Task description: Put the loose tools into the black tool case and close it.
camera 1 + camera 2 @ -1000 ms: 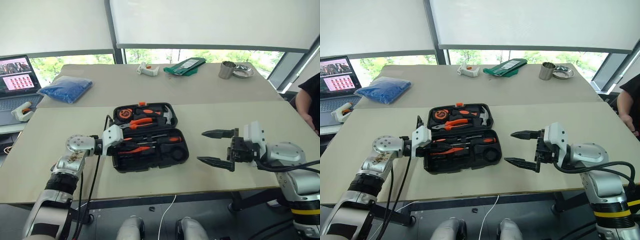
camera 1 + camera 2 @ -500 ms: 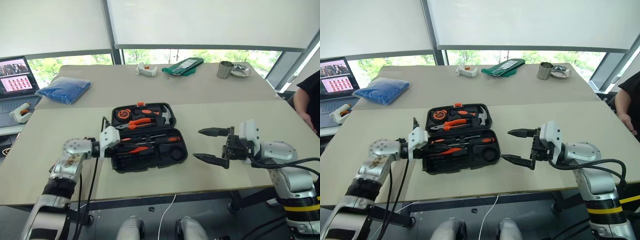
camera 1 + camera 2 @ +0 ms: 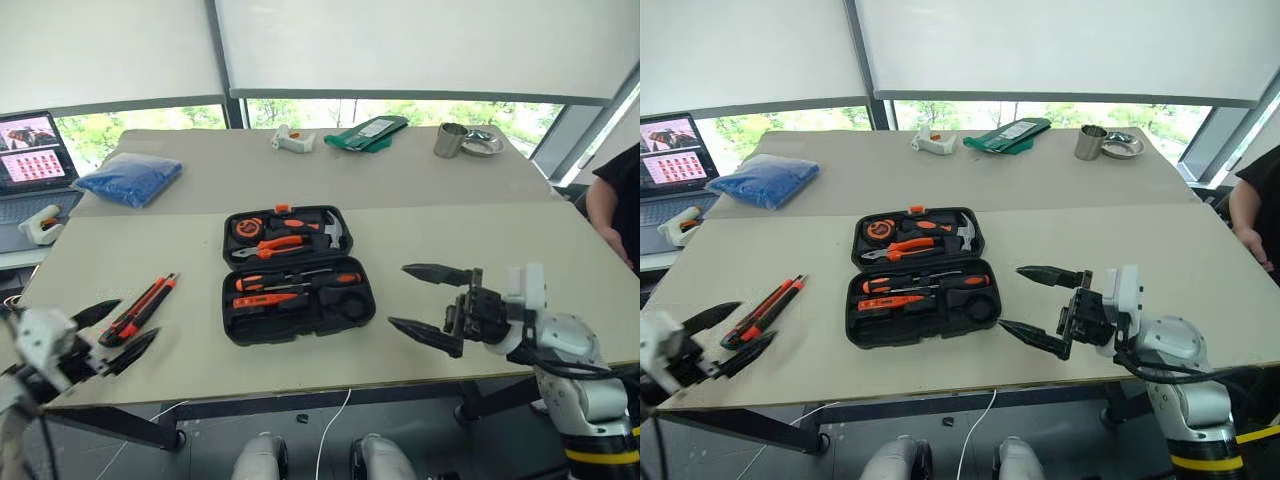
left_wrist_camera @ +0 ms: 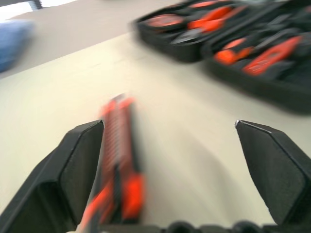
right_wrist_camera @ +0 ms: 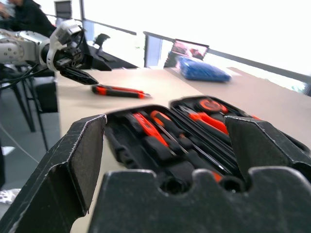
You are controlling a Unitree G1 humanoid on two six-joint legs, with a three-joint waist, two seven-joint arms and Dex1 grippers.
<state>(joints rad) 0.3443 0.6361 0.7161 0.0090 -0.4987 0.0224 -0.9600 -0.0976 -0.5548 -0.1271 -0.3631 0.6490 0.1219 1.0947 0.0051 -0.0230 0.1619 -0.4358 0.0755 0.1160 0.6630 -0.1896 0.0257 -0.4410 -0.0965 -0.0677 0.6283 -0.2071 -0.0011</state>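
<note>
In the left wrist view the utility knife [image 4: 116,170] and the open black tool case [image 4: 233,48] are smeared by blur, the case cut off at the edge, while a person [image 3: 612,200], seemingly seated, is cropped at the head view's right border.

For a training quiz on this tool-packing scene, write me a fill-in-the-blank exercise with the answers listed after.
1. The black tool case lies ____ on the table, lid not yet closed.
2. The orange-black utility knife lies on the table, outside the case, on the robot's ____ side.
3. The left gripper sits near the knife with its jaws ____.
4. The right gripper holds ____.

Missing words: open; left; open; nothing
</note>
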